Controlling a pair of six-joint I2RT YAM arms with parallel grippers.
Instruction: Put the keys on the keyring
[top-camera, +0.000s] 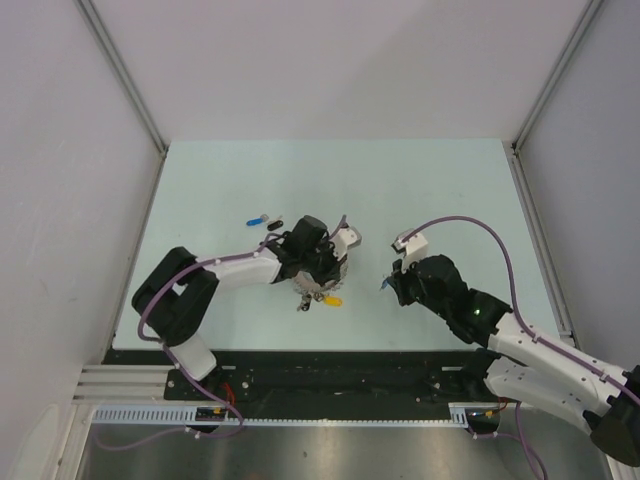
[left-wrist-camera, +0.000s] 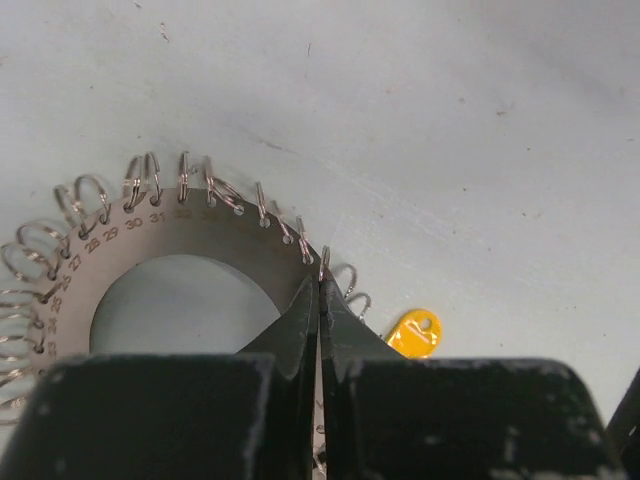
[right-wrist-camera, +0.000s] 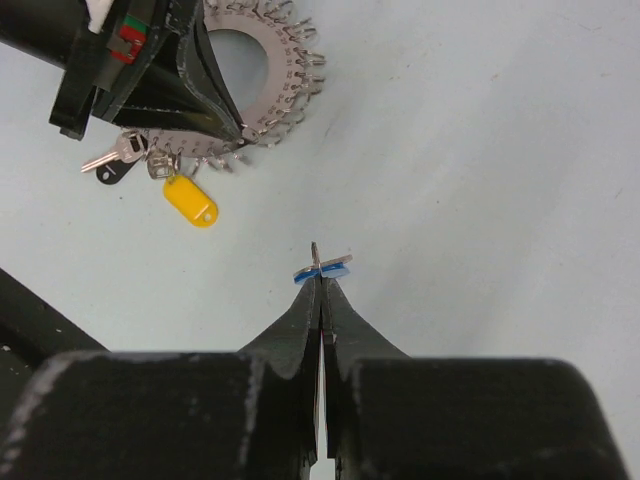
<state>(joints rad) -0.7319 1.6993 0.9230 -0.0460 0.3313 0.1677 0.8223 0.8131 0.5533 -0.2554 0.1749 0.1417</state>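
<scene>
Both arms share 1 build. The left arm (top-camera: 235, 268) has white link shells between black joint housings. The right arm (top-camera: 520, 345) matches it and shows a small green light (top-camera: 478, 312) on a black joint. A purple cable (top-camera: 150, 305) runs along the left arm, and a second purple cable (top-camera: 478, 228) along the right. The left gripper (left-wrist-camera: 320, 285) and right gripper (right-wrist-camera: 320, 275) each have 2 black wedge fingers tapering from blocky black bodies. A red and green marking (right-wrist-camera: 128, 35) sits on the left gripper's side.

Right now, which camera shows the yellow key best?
The right wrist camera: the whole yellow key lies in clear sight next to the keyring. The left wrist camera shows only part of it, peeking out beside the left gripper. From the top camera it is just a tiny yellow speck.
</scene>
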